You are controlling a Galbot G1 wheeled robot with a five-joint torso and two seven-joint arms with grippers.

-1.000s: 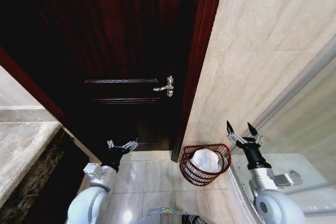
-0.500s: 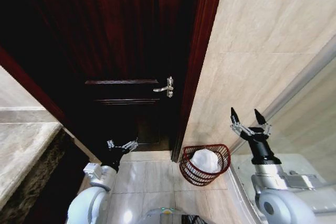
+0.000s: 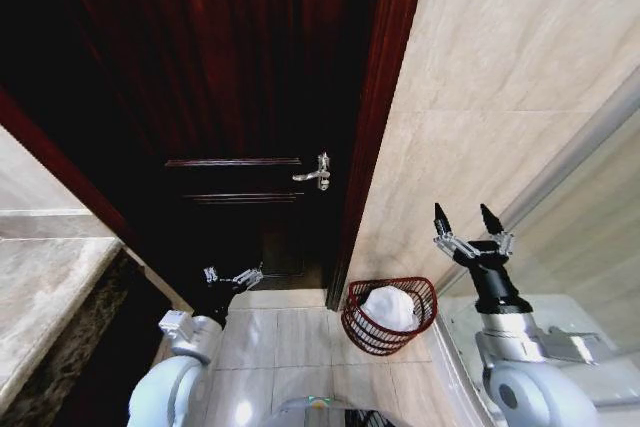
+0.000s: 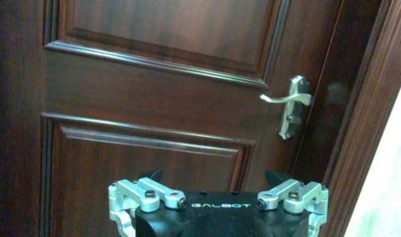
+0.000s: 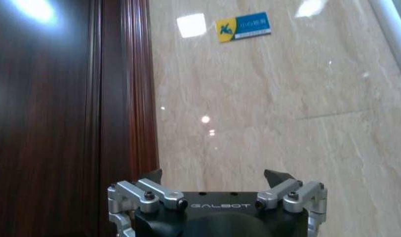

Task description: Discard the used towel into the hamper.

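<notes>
Now empty, the right gripper (image 3: 467, 224) stands raised beside the tiled wall (image 3: 480, 77), its two dark fingers spread wide and pointing up, nothing between them. Over the last second it has climbed from a lower spot just beside the hamper's rim to a higher one, and in the last half-second it has barely shifted, which reads as a withdrawal after a release. Below and to its left, the hamper (image 3: 392, 332), a reddish-brown wire basket, sits on the floor tiles (image 3: 290, 337) against the foot of the wall, close to the door frame (image 3: 375, 117). The used towel (image 3: 389, 307), a white bundle, lies inside it, mounded up to about the level of the rim, and has not moved across the frames. Judged from that, the discard looks done, with only the arm's retreat left. Across the floor, the left gripper (image 3: 232, 276) hangs low and parked in front of the dark wooden door (image 3: 230, 97), its fingers also apart and holding nothing, unchanged throughout. Its wrist view looks straight at the door panels and the silver lever handle (image 4: 289, 103). High on the wall, a small blue and yellow sign (image 5: 243, 26) shows in the right wrist view.
</notes>
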